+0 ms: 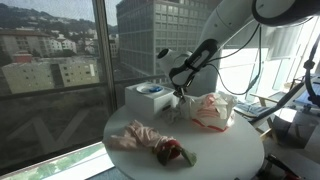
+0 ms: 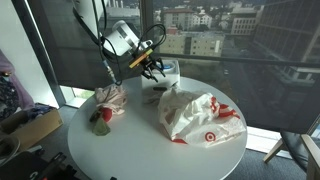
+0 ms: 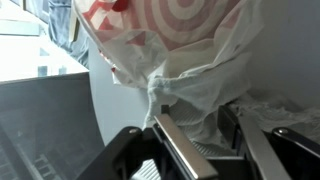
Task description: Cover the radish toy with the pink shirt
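The pink shirt (image 1: 133, 136) lies crumpled near the table's edge, also seen in an exterior view (image 2: 111, 97). The radish toy (image 1: 172, 152), dark red with green, lies right beside the shirt, touching it and uncovered; it also shows in an exterior view (image 2: 100, 122). My gripper (image 1: 178, 97) (image 2: 152, 68) hangs above the far part of the table, between the white box and the plastic bag, apart from the shirt and toy. In the wrist view its jaws (image 3: 193, 115) are open, with the bag's bunched plastic and a crumpled grey-white cloth beyond them.
A white plastic bag with red target marks (image 1: 211, 110) (image 2: 195, 115) (image 3: 170, 40) takes up much of the round white table (image 1: 225, 155). A white box with a small blue object on top (image 1: 149, 95) (image 2: 163, 74) stands by the window. Clutter sits on the floor beside the table (image 2: 25, 125).
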You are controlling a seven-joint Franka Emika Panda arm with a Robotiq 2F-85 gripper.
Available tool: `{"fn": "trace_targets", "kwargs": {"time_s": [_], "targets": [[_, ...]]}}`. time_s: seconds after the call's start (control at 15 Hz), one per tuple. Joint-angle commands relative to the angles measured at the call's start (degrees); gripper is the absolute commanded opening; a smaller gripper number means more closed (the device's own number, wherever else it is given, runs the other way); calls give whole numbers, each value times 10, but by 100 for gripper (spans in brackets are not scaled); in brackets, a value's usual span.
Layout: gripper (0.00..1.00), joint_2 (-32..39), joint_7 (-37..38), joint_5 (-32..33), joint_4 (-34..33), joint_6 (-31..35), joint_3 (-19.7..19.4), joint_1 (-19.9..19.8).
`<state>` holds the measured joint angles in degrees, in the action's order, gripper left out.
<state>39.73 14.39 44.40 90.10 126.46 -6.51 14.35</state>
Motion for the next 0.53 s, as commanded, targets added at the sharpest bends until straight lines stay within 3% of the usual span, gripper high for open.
{"fn": "trace_targets", "kwargs": {"time_s": [0.0, 0.13, 0.47], "targets": [[84, -60, -31, -49, 91, -17, 49, -17], [99, -90, -53, -97, 149, -2, 80, -27], [100, -147, -112, -214, 279, 42, 138, -29]]}}
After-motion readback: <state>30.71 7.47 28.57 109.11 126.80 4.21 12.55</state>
